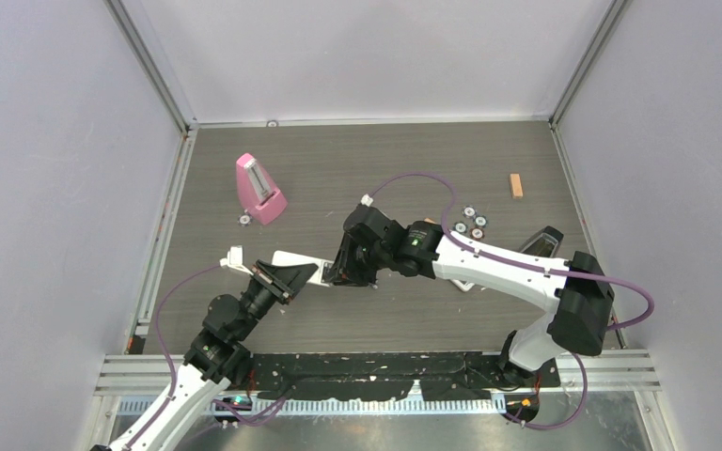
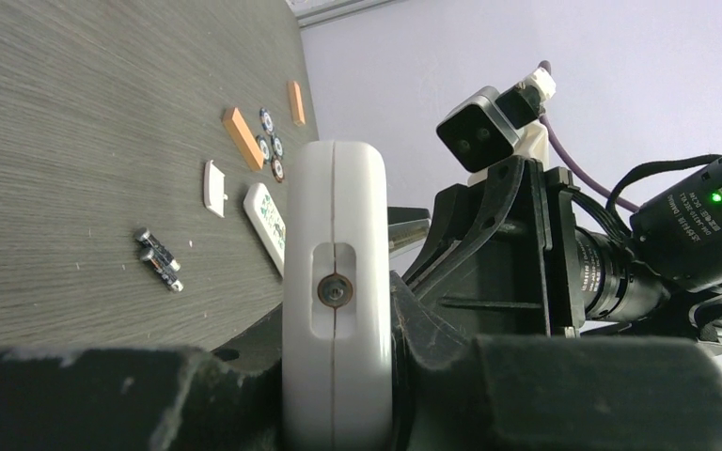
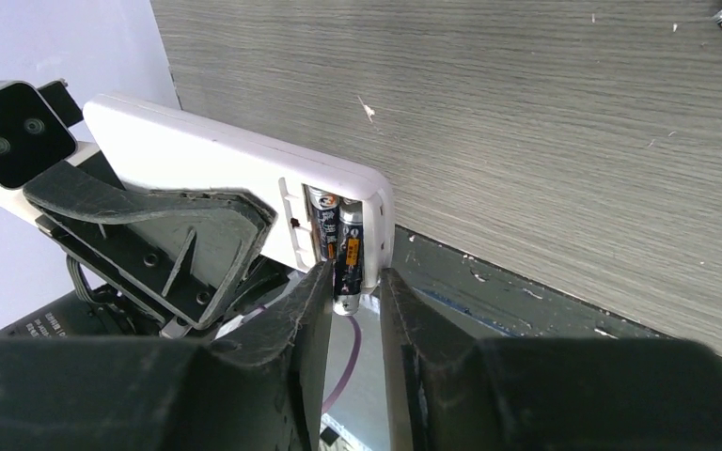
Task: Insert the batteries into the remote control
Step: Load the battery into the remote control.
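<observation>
My left gripper (image 1: 287, 279) clamps the long white plastic remote control (image 3: 197, 155); my right gripper (image 3: 353, 289) stands slightly parted around a thin dark cylindrical battery (image 3: 349, 246) in its bay.

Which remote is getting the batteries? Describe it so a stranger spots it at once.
Start at the middle of the dark wood-grain table. There the left gripper clamps a slim white remote control. Unlike the button-faced remote lying flat on the table, its open bay shows two batteries.
</observation>
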`<act>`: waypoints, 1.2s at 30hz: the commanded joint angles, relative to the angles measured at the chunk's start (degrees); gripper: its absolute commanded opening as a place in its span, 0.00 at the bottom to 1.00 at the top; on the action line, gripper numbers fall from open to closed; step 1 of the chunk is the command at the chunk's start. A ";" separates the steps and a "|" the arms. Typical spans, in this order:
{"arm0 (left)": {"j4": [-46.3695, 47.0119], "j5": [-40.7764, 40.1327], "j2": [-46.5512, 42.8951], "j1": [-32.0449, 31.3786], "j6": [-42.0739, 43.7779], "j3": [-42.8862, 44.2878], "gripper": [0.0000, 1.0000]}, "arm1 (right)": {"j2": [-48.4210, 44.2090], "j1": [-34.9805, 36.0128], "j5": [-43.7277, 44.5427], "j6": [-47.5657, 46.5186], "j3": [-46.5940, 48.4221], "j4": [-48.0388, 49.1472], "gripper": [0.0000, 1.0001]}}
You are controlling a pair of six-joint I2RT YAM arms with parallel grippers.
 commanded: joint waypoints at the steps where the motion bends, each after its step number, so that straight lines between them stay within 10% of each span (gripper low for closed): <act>1: 1.59 -0.69 -0.61 -0.06 0.28 -7.03 0.00 | -0.31 -0.45 -1.13 1.12 -0.32 3.66 0.32; 11: 0.38 -0.39 -0.77 -0.08 -0.09 -6.80 0.00 | -2.33 -0.52 -1.15 -1.59 -0.52 4.69 0.46; 20: -4.31 6.08 2.60 -0.08 -4.52 -3.61 0.00 | -12.46 -0.55 5.17 -13.03 -3.17 3.10 0.98; 26: 4.50 15.14 10.83 -0.05 -10.10 -3.17 0.00 | -15.34 -0.57 -2.21 -37.94 -4.30 2.31 0.95; 36: 5.79 24.40 14.92 -0.02 -13.60 1.83 0.00 | -14.25 0.09 -4.30 -51.52 -3.43 -1.57 0.95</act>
